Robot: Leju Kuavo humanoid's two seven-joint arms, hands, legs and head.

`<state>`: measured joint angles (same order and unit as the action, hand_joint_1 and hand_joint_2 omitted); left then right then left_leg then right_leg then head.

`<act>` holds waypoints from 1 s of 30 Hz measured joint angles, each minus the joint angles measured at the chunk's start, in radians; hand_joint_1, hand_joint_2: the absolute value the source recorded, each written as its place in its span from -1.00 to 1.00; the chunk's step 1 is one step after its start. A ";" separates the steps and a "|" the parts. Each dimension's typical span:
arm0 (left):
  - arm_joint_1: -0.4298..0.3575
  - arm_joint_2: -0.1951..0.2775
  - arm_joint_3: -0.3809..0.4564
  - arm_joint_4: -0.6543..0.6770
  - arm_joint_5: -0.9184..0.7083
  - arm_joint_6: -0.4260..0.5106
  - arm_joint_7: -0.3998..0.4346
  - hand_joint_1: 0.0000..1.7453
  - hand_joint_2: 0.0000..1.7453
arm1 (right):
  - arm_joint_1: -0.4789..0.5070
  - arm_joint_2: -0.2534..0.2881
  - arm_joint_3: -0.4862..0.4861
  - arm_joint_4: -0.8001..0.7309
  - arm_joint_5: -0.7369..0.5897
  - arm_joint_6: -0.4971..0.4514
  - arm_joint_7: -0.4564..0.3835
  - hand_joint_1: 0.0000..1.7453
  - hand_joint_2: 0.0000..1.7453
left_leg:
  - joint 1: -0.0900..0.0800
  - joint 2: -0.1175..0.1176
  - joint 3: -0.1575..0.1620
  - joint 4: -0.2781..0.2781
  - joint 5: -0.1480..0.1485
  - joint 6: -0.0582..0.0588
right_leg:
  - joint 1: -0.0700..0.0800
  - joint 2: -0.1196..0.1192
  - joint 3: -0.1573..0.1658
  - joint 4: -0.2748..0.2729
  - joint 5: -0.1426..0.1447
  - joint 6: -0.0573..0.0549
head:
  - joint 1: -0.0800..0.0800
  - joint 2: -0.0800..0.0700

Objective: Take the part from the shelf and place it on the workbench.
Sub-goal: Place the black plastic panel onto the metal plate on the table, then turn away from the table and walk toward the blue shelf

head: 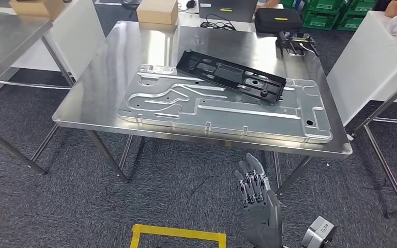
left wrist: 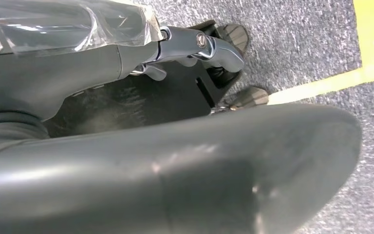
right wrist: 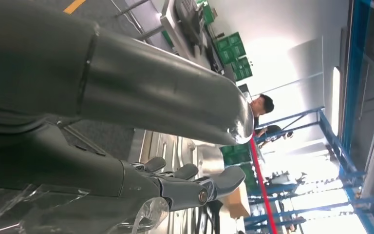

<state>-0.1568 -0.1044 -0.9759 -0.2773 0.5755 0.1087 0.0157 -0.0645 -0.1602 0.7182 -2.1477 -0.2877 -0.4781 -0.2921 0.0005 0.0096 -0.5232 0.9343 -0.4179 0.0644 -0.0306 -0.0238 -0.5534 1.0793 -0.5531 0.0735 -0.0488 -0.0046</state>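
Observation:
The black plastic part [head: 231, 76] lies flat on the steel workbench [head: 103, 77], resting across the far side of a large silver stamped plate [head: 196, 107]. My right hand [head: 258, 206] hangs below the bench's front edge over the carpet, fingers straight and apart, holding nothing. In the right wrist view the right hand [right wrist: 175, 185] is just as empty, with the bench's edge beyond it. My left hand [left wrist: 185, 161] hangs low above the grey carpet, its fingers [left wrist: 209, 46] loosely extended with nothing in them.
At the bench's far edge are a cardboard box [head: 157, 11], a black case [head: 278, 19] and a small tool [head: 295, 42]. Another steel table [head: 5, 36] stands left, a white panel [head: 367, 57] right. Yellow tape [head: 178, 233] marks the floor. A person [right wrist: 262, 105] stands beyond the bench.

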 joint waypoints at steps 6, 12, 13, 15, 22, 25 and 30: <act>0.000 -0.001 0.000 0.000 -0.002 -0.001 0.003 -1.00 -1.00 | 0.009 0.000 -0.006 0.006 -0.006 0.003 -0.004 -1.00 -1.00 | -0.022 -0.063 0.002 0.001 0.005 0.014 | 0.019 0.043 -0.031 0.023 0.054 -0.036 | 0.000 0.000; -0.002 -0.002 0.000 0.000 -0.008 0.000 0.009 -1.00 -1.00 | 0.010 0.000 -0.008 0.007 -0.008 0.006 -0.010 -1.00 -1.00 | -0.026 -0.102 -0.013 0.012 0.005 -0.003 | 0.022 0.062 0.038 -0.143 0.113 -0.051 | 0.000 0.000; -0.002 -0.002 0.000 0.000 -0.010 0.001 0.010 -1.00 -1.00 | 0.010 0.000 -0.008 0.007 -0.010 0.007 -0.011 -1.00 -1.00 | -0.026 -0.090 -0.023 0.032 -0.010 -0.011 | 0.019 0.051 0.039 -0.146 0.115 -0.054 | -0.001 0.000; -0.007 -0.001 0.000 0.000 -0.015 0.003 0.011 -1.00 -1.00 | 0.013 0.001 -0.009 0.007 -0.018 0.007 -0.014 -1.00 -1.00 | -0.020 -0.049 -0.072 0.142 -0.073 -0.029 | 0.015 0.029 0.041 -0.149 0.117 -0.057 | -0.002 0.000; -0.012 0.001 0.002 0.000 -0.033 0.008 0.039 -1.00 -1.00 | 0.017 0.001 -0.012 0.017 -0.049 0.009 -0.032 -1.00 -1.00 | 0.010 0.024 -0.031 0.101 -0.035 -0.063 | 0.009 -0.041 0.047 -0.148 0.110 -0.046 | -0.002 0.000; -0.007 0.002 0.002 0.000 -0.037 0.007 0.048 -1.00 -1.00 | 0.017 0.001 -0.017 0.021 -0.053 0.013 -0.036 -1.00 -1.00 | -0.001 0.051 0.004 0.007 -0.013 -0.041 | 0.015 -0.064 0.047 -0.146 0.107 -0.029 | -0.002 0.000; -0.007 0.003 0.002 0.000 -0.040 0.006 0.057 -1.00 -1.00 | 0.017 0.001 -0.021 0.028 -0.059 0.021 -0.039 -1.00 -1.00 | 0.002 0.001 -0.001 0.000 0.001 -0.002 | 0.007 -0.021 0.004 -0.030 0.029 -0.009 | 0.000 0.000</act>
<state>-0.1636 -0.1012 -0.9740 -0.2775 0.5356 0.1145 0.0731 -0.0476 -0.1591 0.6968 -2.1201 -0.3469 -0.4575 -0.3316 0.0025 0.0102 -0.5246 0.9342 -0.4171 0.0621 -0.0241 -0.0447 -0.5493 1.0490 -0.5236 0.0647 -0.0491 -0.0046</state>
